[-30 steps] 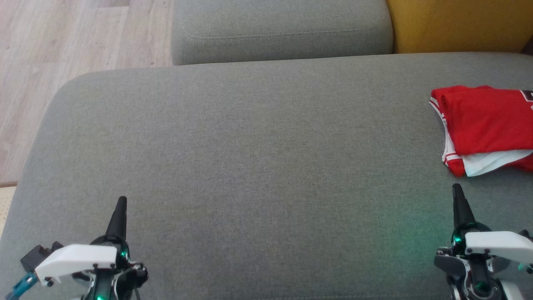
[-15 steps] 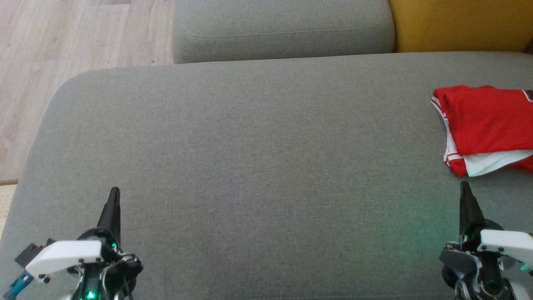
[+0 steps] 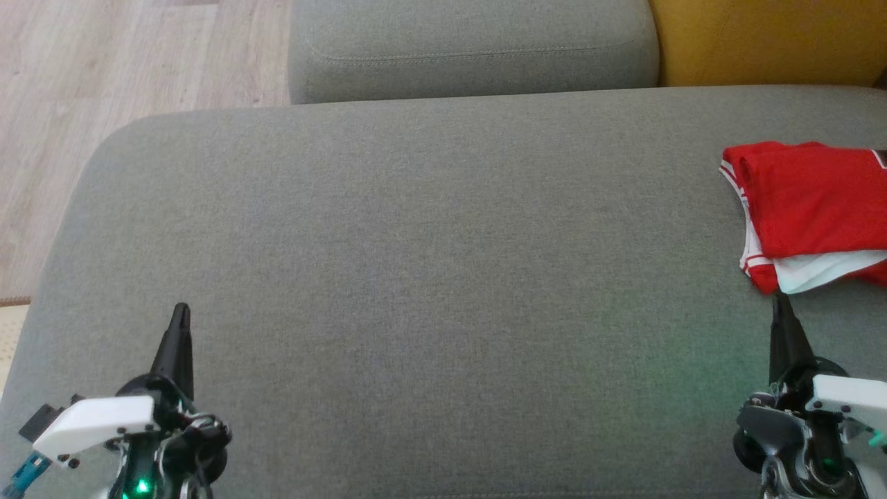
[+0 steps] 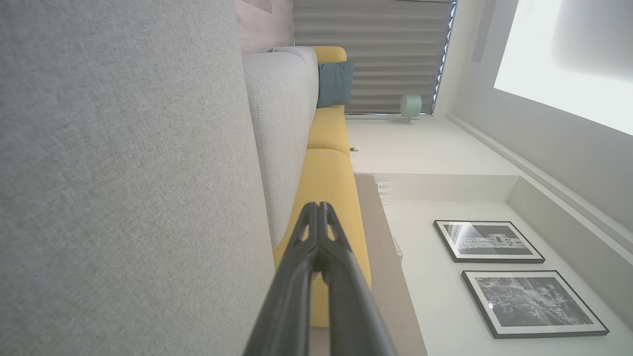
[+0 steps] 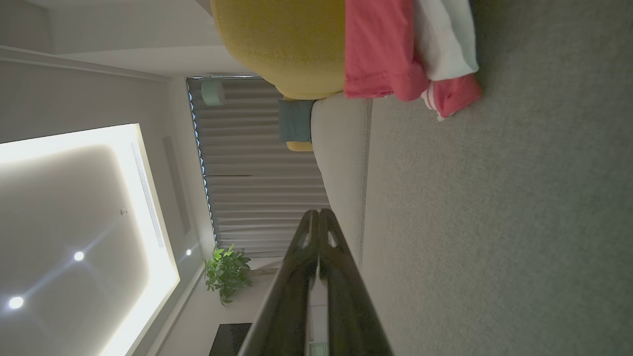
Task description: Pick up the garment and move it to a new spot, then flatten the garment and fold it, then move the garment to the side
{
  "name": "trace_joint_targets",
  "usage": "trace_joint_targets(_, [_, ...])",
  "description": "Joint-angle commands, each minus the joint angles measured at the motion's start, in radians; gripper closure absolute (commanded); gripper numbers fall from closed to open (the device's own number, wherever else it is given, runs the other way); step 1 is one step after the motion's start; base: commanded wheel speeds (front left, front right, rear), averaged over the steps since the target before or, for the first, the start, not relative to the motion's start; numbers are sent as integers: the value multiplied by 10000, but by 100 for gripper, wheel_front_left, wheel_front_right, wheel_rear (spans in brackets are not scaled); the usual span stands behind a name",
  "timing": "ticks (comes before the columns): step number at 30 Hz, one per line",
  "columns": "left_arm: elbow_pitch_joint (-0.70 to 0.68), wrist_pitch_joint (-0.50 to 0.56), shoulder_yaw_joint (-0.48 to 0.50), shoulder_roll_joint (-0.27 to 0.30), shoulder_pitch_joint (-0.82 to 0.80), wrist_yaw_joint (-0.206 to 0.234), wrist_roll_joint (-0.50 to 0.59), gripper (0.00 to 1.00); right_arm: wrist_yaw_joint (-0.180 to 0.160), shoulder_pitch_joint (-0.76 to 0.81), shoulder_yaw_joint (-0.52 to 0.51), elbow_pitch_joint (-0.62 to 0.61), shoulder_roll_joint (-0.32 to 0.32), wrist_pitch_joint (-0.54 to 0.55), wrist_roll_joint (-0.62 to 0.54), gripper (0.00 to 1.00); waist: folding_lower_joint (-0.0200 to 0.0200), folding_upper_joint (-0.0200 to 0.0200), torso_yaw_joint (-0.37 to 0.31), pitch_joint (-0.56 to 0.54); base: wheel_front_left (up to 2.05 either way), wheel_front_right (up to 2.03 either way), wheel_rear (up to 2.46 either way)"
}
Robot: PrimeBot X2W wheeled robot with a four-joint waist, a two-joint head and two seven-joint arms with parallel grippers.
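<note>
The garment [image 3: 811, 208] is a red jersey with white trim, lying folded at the right edge of the grey sofa seat [image 3: 429, 263]; in the right wrist view the garment [image 5: 390, 49] shows at the top. My right gripper [image 3: 782, 305] is shut and empty, its tip just below the garment's near corner. My left gripper [image 3: 181, 310] is shut and empty at the lower left, far from the garment. In the wrist views the left gripper [image 4: 317, 206] and the right gripper [image 5: 317, 212] each show fingers pressed together.
A grey back cushion [image 3: 471, 48] sits beyond the seat, with a yellow cushion [image 3: 769, 38] to its right. Wooden floor [image 3: 104, 83] lies past the seat's left edge.
Both grippers have slid a little outward and up in the head view, staying shut. The view has shifted slightly. The garment has stayed where it was.
</note>
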Motion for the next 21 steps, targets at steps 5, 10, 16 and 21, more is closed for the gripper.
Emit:
trace_joint_targets(5, [-350, 68, 326, 73, -571, -71, -21, 100, -9, -513, 198, -385, -96, 70, 83, 100, 0, 0, 0, -1, 0, 0, 0])
trace_joint_targets(10, [-350, 76, 336, 66, -571, -71, -13, 100, -9, -514, 193, -384, -93, 74, 79, 100, 0, 0, 0, -1, 0, 0, 0])
trace_joint_targets(16, [-350, 85, 347, 58, -572, -71, -3, 100, -9, -514, 187, -384, -89, 79, 74, 100, 0, 0, 0, -1, 0, 0, 0])
trace_joint_targets(21, [-349, 91, 356, 52, -573, -71, 4, 100, -9, -515, 183, -384, -86, 82, 71, 100, 0, 0, 0, -1, 0, 0, 0])
